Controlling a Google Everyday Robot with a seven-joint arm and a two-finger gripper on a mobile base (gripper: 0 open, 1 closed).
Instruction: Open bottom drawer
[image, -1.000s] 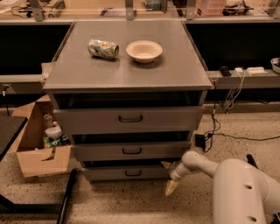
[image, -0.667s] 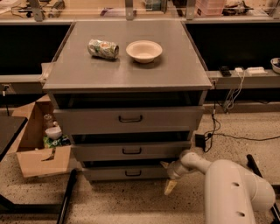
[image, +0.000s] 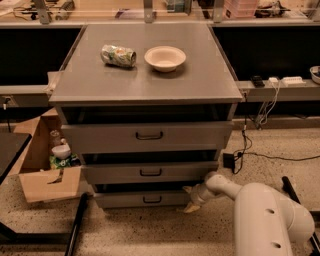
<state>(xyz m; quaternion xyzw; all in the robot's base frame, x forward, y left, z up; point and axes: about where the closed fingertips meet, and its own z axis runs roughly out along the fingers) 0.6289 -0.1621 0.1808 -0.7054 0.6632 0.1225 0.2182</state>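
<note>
The bottom drawer (image: 125, 199) is the lowest and smallest grey front of the cabinet, with a small dark bar handle (image: 151, 199). It stands near the floor, under the mid drawer (image: 150, 172) and the large top drawer (image: 147, 136). My gripper (image: 191, 198) is at the drawer's right end, low by the floor, on a white arm (image: 260, 215) coming from the lower right. A pale fingertip (image: 190, 207) points down and left, to the right of the handle.
A crushed can (image: 118, 55) and a pale bowl (image: 165, 58) sit on the cabinet top. A cardboard box (image: 42, 165) with items stands on the floor at left. A dark frame leg (image: 77, 225) lies lower left. Cables and a plug (image: 231, 160) lie right.
The arm has shifted left and forward, bringing the gripper closer to the bottom drawer's right end. The drawers have not visibly moved.
</note>
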